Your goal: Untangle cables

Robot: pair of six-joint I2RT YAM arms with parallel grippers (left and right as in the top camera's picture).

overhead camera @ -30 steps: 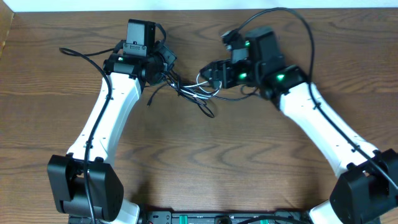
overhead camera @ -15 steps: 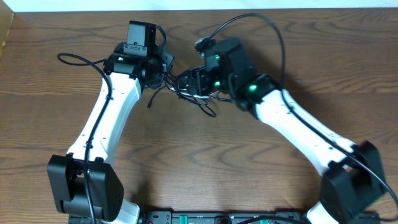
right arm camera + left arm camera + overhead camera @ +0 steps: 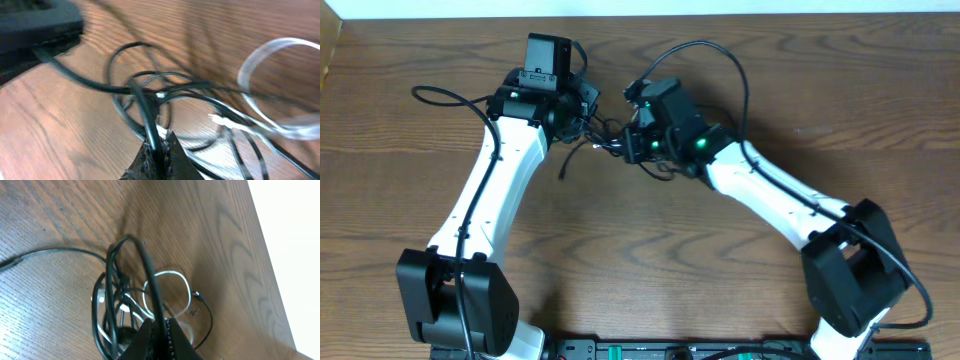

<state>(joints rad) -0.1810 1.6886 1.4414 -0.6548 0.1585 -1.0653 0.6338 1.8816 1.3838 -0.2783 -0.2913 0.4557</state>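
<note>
Toward twelve o'clock above the table (image 3: 420,220) hangs the cable tangle (image 3: 610,147). Left gripper (image 3: 159,330): closed on a black cord (image 3: 150,280). Right gripper (image 3: 156,146): closed on another black strand (image 3: 142,107). Step in hand: two-point grip. Next move, probably: open the right gripper and back it away toward two o'clock.

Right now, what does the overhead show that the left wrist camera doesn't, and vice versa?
Overhead only: both arms meeting over the cables, the right gripper at their right side. Left wrist only: the left gripper shut on one black strand, and a whitish loop beyond it. Both: the cables bunched above the wooden table.
</note>
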